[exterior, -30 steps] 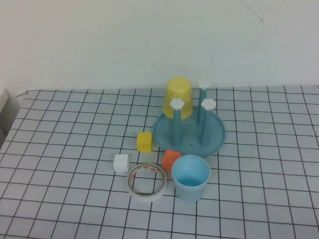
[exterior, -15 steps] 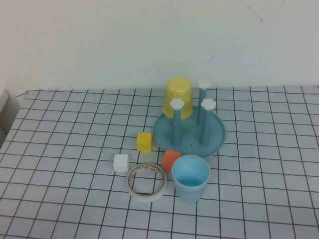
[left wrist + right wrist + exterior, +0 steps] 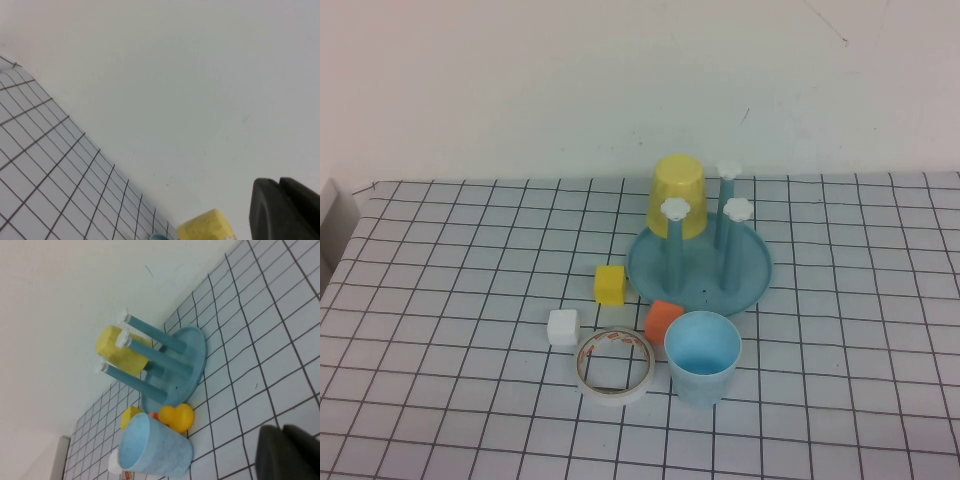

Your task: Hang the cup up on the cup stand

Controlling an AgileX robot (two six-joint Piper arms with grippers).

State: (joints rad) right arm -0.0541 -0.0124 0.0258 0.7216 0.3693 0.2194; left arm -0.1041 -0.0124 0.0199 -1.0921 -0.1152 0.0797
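Blue cup (image 3: 703, 356) stands upright near the cup stand (image 3: 700, 268); left pincer (image 3: 287, 210) and right pincer (image 3: 290, 452) show only dark edges, both closed and empty.

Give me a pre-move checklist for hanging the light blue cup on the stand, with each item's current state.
1. Light blue cup upright on the table, mouth up, unheld: ok.
2. Free pegs on the cup stand: ok; the yellow cup covers just one.
3. Clear grasp room: not ok; orange block and tape roll sit close beside the cup.
4. Left gripper state: closed, empty.
5. Right gripper state: closed, empty.
6. Neither arm shows in the high view: ok.
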